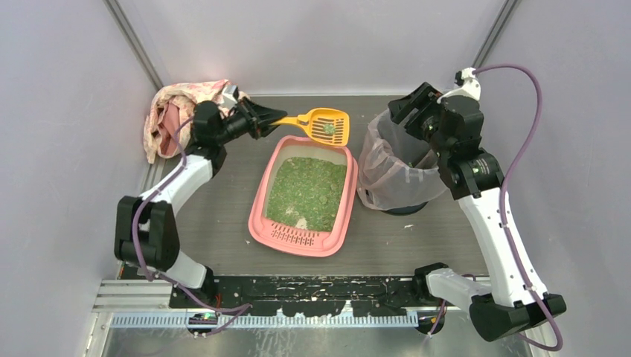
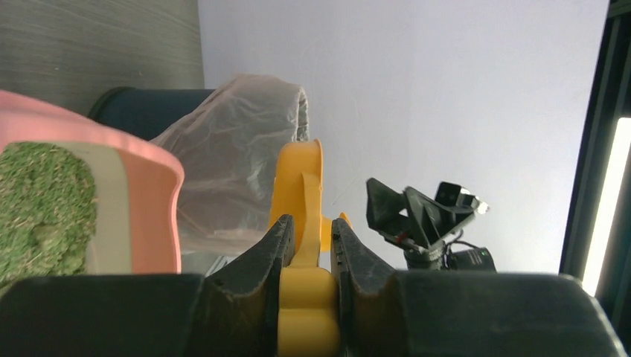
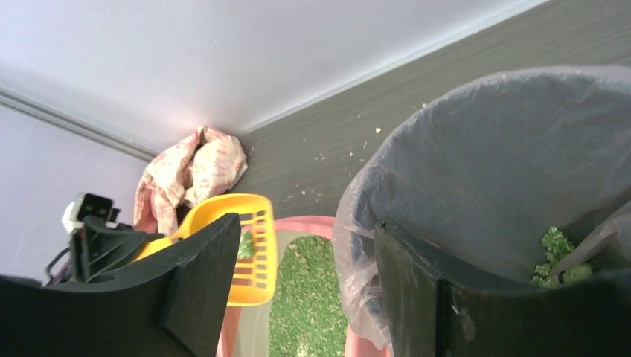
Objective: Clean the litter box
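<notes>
One loaded scoop [image 1: 325, 125], pinched by the left gripper [image 2: 309, 230], hangs at the 12 o'clock end of the litter box [image 1: 262, 223]. Carry it level to the bin [image 1: 387, 160] at 3 o'clock, where the right gripper [image 3: 306, 227] gapes.

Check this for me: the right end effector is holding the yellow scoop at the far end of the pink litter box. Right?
No, it is the left end effector that holds the yellow scoop, as the left wrist view shows. The scoop is at the far end of the pink litter box.
</notes>
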You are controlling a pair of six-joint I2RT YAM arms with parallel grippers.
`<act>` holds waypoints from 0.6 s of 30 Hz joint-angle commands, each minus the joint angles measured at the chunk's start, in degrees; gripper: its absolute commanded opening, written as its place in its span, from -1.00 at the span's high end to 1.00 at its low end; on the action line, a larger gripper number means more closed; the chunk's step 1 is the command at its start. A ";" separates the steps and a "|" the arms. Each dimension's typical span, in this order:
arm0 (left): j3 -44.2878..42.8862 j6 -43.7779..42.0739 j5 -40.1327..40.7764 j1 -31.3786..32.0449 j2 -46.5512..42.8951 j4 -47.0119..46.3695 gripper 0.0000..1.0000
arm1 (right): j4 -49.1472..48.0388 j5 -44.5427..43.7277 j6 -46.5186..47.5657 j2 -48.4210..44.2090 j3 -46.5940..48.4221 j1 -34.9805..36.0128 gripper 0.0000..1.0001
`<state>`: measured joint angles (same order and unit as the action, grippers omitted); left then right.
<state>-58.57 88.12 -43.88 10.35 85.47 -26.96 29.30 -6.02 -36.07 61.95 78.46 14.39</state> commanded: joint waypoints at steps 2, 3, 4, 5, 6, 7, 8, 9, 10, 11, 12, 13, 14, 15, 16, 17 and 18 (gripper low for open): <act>-14.33 0.29 2.95 6.53 8.71 1.70 1.00 | -3.09 -4.32 0.15 -4.03 4.68 -0.44 -0.37; -17.80 0.40 3.33 7.77 11.20 1.92 1.00 | -2.96 -4.75 0.26 -4.15 5.22 -0.50 -0.36; -21.70 0.43 3.73 8.97 13.47 2.37 1.00 | -2.67 -4.98 0.41 -4.20 6.08 -0.51 -0.36; -25.56 0.66 3.87 10.16 16.91 2.58 1.00 | -2.34 -4.97 0.47 -4.29 6.62 -0.51 -0.36; -29.33 1.08 3.76 11.15 19.76 2.47 1.00 | -1.97 -5.04 0.52 -4.48 6.96 -0.51 -0.36; -33.41 1.23 3.69 12.14 22.41 2.45 1.00 | -1.73 -5.59 0.52 -4.99 7.05 -0.51 -0.36; -37.03 1.34 3.63 13.08 24.96 2.89 1.00 | -1.54 -6.54 0.53 -5.68 6.90 -0.54 -0.36; -41.02 1.29 3.50 13.83 27.47 3.30 1.00 | -1.53 -7.89 0.72 -6.50 6.62 -0.51 -0.36; -44.49 1.02 3.46 14.63 29.62 3.62 1.00 | -1.47 -9.31 1.28 -7.20 6.55 -0.51 -0.35; -48.13 0.25 3.45 15.38 31.82 4.27 1.00 | -1.17 -10.48 2.03 -7.73 6.74 -0.51 -0.35; -51.85 -1.34 3.26 16.07 33.84 5.62 1.00 | -0.64 -11.68 2.87 -8.08 7.10 -0.51 -0.35; -55.21 -3.92 2.90 16.88 35.47 7.42 1.00 | -0.12 -12.53 3.62 -8.34 7.53 -0.53 -0.35; -59.03 -7.96 2.59 17.62 37.00 10.09 1.00 | 0.47 -13.20 4.40 -8.53 7.85 -0.51 -0.35; -63.62 -12.72 1.99 18.47 38.33 13.67 1.00 | 0.66 -13.67 5.00 -8.77 8.07 -0.51 -0.35; -66.19 -18.26 1.42 19.25 39.47 15.84 1.00 | 0.67 -14.05 5.45 -8.99 8.11 -0.51 -0.35; -68.17 -23.17 1.09 20.07 40.26 17.80 1.00 | 0.61 -14.24 6.00 -9.10 8.05 -0.51 -0.35; -69.12 -27.58 1.00 21.08 40.69 18.92 1.00 | 0.56 -14.30 6.62 -9.19 7.97 -0.56 -0.36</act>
<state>-119.35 79.02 -40.71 28.51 125.99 -14.22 30.46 -16.69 -33.01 53.52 84.29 14.11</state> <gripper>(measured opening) 0.215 0.678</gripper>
